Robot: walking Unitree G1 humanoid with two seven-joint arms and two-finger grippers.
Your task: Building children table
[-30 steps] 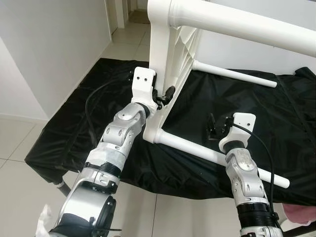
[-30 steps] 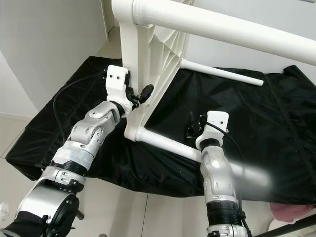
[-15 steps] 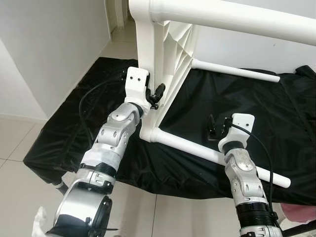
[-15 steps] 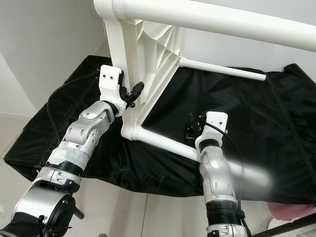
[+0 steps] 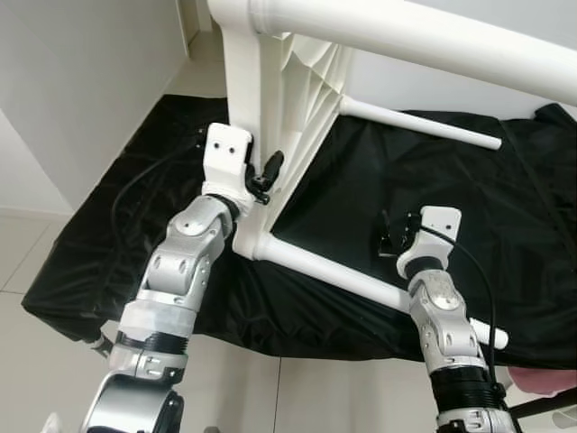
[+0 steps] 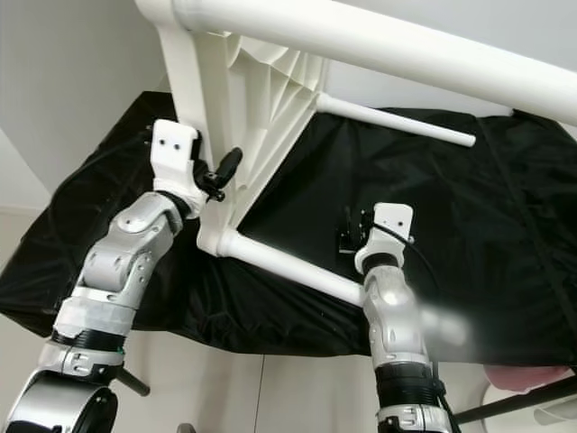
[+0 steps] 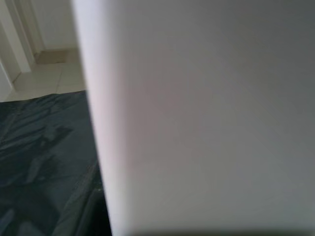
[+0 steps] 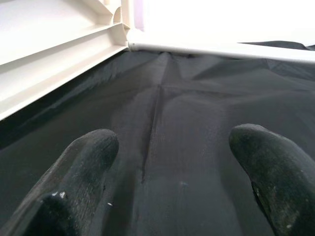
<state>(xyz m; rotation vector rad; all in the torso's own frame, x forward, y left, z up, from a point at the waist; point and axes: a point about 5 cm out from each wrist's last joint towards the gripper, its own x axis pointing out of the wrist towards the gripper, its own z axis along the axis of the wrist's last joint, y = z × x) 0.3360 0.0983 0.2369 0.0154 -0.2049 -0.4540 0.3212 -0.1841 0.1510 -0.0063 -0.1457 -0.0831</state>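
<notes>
The white table (image 5: 297, 108) stands on its edge on a black cloth (image 5: 505, 225), its ribbed underside facing right. One leg (image 5: 361, 281) runs along the cloth toward the near right, a second leg (image 5: 419, 123) lies farther back, and a third (image 5: 424, 41) juts overhead across the top of the scene.

The left gripper (image 5: 261, 173) sits at the table's near-left edge, just above the corner where the low leg joins. One black finger shows on the ribbed side, and the left wrist view is pressed up close against a white surface, so the jaws look clamped on the table's edge. This grip seems meant to keep the top propped upright, so that the legs and their sockets stay reachable.

The right gripper (image 5: 388, 236) hovers over the cloth just beyond the low leg, near its middle. Its fingers (image 8: 78, 177) are apart with nothing between them, pointing across bare cloth toward the far leg. It looks ready to take hold of a leg or steady it, but touches nothing.

The cloth drapes over a low platform and hangs off its near side, creased and slack; it probably protects the plastic and stops parts from sliding. Around it the floor (image 5: 27, 379) is pale tile, a grey-white wall (image 5: 81, 81) rises on the left, and a doorway opens at the far left. Something pink (image 5: 541, 383) lies at the near right corner, too little in sight to identify.
</notes>
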